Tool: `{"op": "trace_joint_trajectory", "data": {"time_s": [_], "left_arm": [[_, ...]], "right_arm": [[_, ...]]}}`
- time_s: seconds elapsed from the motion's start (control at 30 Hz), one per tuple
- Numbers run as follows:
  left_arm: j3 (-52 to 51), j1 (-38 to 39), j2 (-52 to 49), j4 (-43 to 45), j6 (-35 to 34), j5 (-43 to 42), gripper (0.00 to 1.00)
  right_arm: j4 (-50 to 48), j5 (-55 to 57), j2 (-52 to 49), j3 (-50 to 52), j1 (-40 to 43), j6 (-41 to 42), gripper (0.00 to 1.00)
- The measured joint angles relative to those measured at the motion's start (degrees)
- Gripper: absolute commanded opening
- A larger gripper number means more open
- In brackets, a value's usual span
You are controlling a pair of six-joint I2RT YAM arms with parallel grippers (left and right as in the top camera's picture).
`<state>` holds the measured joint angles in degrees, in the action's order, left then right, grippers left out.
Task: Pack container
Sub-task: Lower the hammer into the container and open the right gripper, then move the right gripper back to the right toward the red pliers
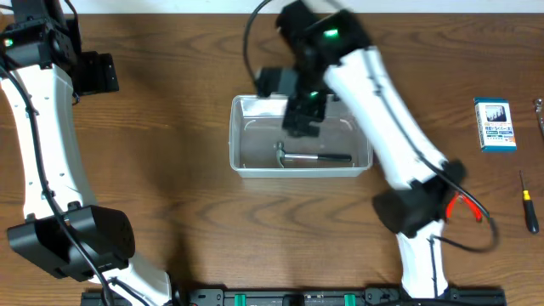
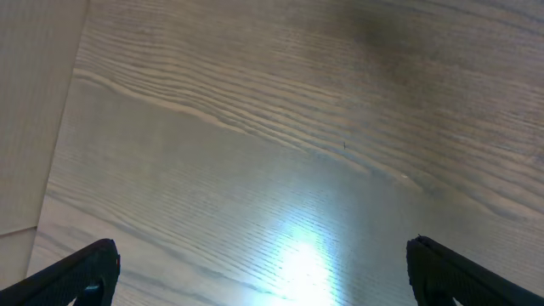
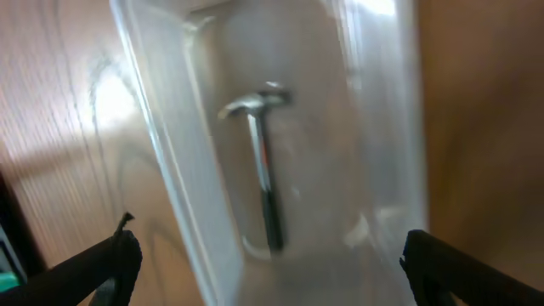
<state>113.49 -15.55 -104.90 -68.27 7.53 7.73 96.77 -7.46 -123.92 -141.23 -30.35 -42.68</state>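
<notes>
The right claw (image 3: 272, 268) stood spread wide with nothing between its fingers, hanging over the clear container (image 1: 241, 163) at the centre of the overhead frame. A small hammer (image 1: 311, 157) lay flat on the container's floor. The left claw (image 2: 268, 272), likewise spread and empty, hovered above bare table (image 2: 255, 127) at upper left. A blue-and-white box (image 1: 495, 125) lay far right.
</notes>
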Motion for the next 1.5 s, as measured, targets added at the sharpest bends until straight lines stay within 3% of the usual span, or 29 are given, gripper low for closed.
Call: {"op": "trace_joint_trajectory", "data": {"time_s": [0.37,0.63,0.77,1.0,1.23,1.5], "left_arm": [[0.0,0.0,0.0,0.0,0.0,0.0,0.98],[0.0,0.0,0.0,0.0,0.0,0.0,0.98],[0.0,0.0,0.0,0.0,0.0,0.0,0.98],[0.0,0.0,0.0,0.0,0.0,0.0,0.98],[0.0,0.0,0.0,0.0,0.0,0.0,0.98],[0.0,0.0,0.0,0.0,0.0,0.0,0.98]], "right_arm": [[0.1,6.6,23.3,1.6,17.3,25.6,0.99],[-0.4,7.0,46.2,26.8,32.0,30.1,0.99],[-4.6,6.6,52.3,37.8,36.0,30.4,0.99],[-9.8,6.1,52.5,54.6,38.4,33.1,0.99],[-25.2,3.3,51.9,73.6,38.6,33.8,0.99],[-28.4,2.3,50.8,77.7,38.6,33.9,0.99]]}}
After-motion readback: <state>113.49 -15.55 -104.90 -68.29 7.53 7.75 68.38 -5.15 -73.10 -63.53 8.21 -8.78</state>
